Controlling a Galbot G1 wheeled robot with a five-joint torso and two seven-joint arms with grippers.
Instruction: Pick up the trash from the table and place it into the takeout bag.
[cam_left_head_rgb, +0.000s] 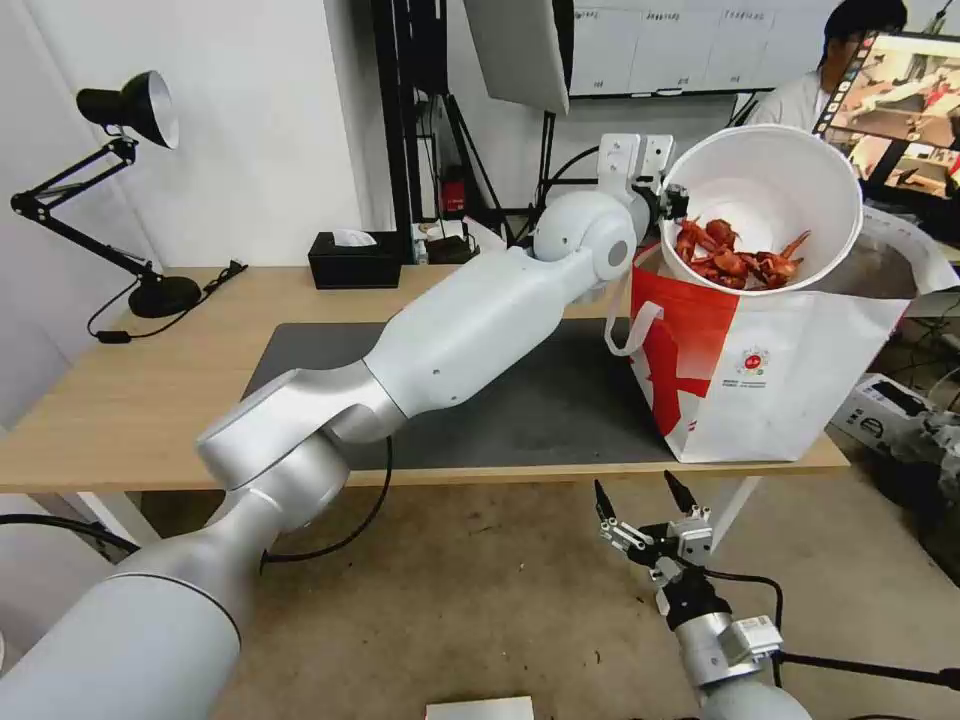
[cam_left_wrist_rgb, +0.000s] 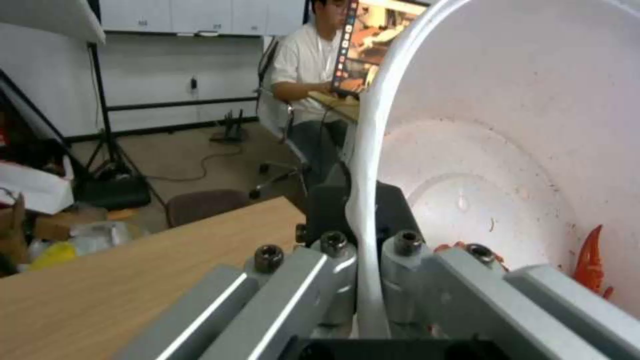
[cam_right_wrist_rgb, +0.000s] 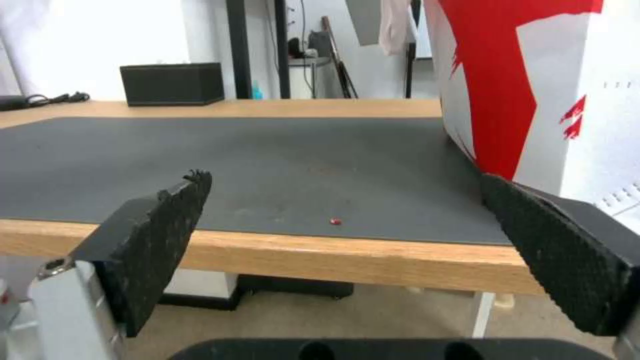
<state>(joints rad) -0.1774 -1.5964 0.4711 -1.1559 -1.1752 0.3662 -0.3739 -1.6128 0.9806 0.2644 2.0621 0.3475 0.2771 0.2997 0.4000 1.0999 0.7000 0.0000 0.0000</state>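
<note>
My left gripper (cam_left_head_rgb: 672, 200) is shut on the rim of a white bowl (cam_left_head_rgb: 775, 175) and holds it tipped over the mouth of the takeout bag (cam_left_head_rgb: 770, 370). Red shells (cam_left_head_rgb: 735, 255) lie heaped at the bowl's low side. In the left wrist view the bowl's rim (cam_left_wrist_rgb: 367, 200) runs between the fingers and a red shell (cam_left_wrist_rgb: 590, 257) lies inside. The white-and-red takeout bag stands at the table's (cam_left_head_rgb: 120, 400) right end on the dark mat (cam_left_head_rgb: 560, 400). My right gripper (cam_left_head_rgb: 645, 495) is open just in front of the table's front edge, facing the mat (cam_right_wrist_rgb: 267, 160) and bag (cam_right_wrist_rgb: 533, 90).
A black tissue box (cam_left_head_rgb: 355, 260) sits at the back of the table and a black desk lamp (cam_left_head_rgb: 130, 200) at the back left. A tiny red scrap (cam_right_wrist_rgb: 335, 220) lies on the mat near the front edge. Equipment and cables crowd the floor to the right.
</note>
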